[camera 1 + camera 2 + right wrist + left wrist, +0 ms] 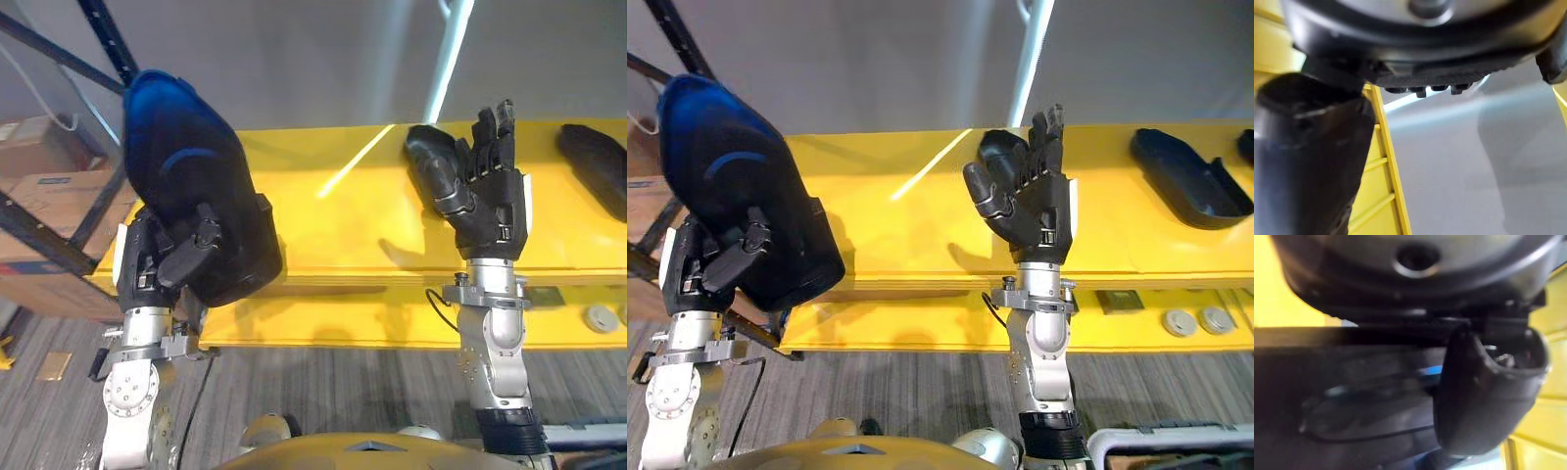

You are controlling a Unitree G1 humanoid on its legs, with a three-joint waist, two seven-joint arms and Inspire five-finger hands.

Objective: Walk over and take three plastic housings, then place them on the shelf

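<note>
Left eye view, left hand (pixel 157 264) thumb curled over dark housing (pixel 186 157), right hand (pixel 490 201) fingers straight, beside second housing (pixel 426 155) on yellow shelf (pixel 333 235)

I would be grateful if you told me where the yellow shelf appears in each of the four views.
Left eye view: yellow shelf, a band across the middle.
Right eye view: the same band.
Left wrist view: yellow patches past the black housing.
Right wrist view: ribbed yellow edge.
Shared landmark: that black housing in the left robot hand.
</note>
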